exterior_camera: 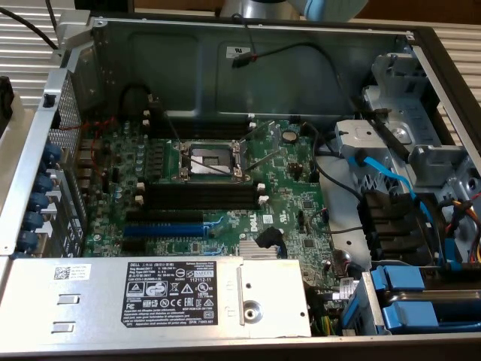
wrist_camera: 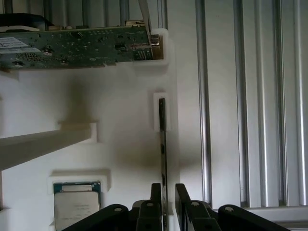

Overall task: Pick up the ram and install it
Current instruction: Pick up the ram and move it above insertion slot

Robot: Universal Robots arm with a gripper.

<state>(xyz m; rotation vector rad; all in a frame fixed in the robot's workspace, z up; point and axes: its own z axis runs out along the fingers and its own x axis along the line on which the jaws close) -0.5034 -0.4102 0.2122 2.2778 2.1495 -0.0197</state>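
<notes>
- Wrist view: the gripper (wrist_camera: 168,190) is held unclenched, jaws straddling one end of the ram (wrist_camera: 162,144), nothing grasped
- A centred, square squeeze is judged best, so the thin board is not tilted
- Edge-on, the ram is seen as a dark narrow strip, stood in a notch at the white tray's (wrist_camera: 125,125) edge beside ribbed metal rails (wrist_camera: 250,106)

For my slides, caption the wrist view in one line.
Open fingers straddle the ram, which stands on edge in a white holder near a processor chip.
</notes>
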